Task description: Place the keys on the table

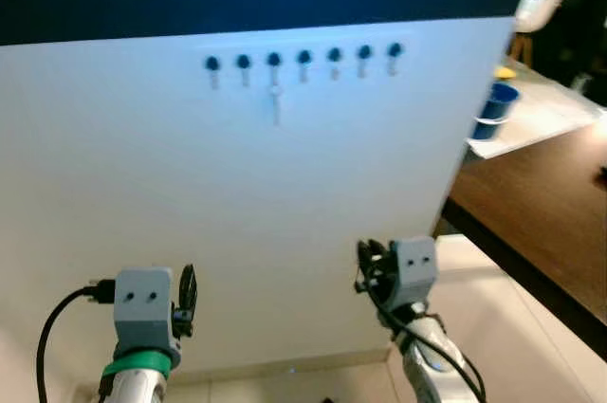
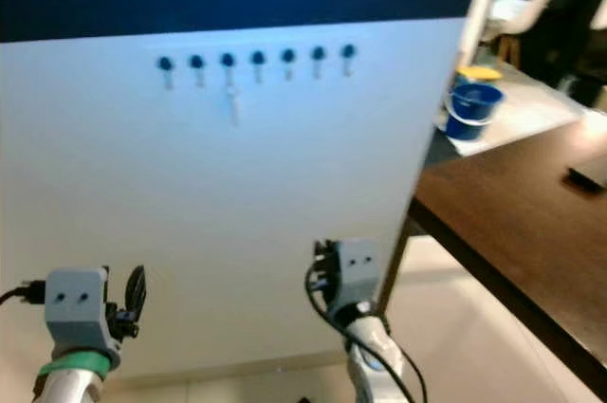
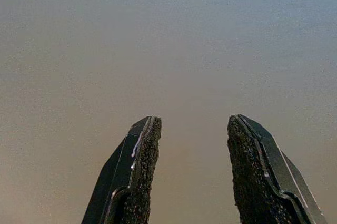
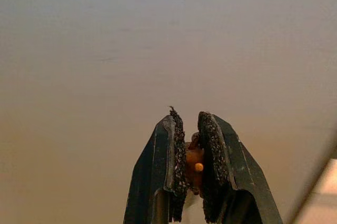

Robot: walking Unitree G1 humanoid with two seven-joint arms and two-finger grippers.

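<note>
Both grippers hung low before a white panel [image 1: 285,213]: the left gripper [image 3: 192,145] had its fingers spread with nothing between them, while the right gripper [image 4: 189,145] was nearly closed on a small brownish piece, perhaps the keys [image 4: 195,163], though I could not tell for sure. Along the panel's top ran 7 hooks [image 1: 303,60], 1 with a pale thing [image 1: 276,100] hanging from it. Beyond the panel's right edge stood a dark table [image 1: 541,204] with bare room along its near edge, and farther back a blue bucket [image 1: 497,109] whose contents I could not make out.
</note>
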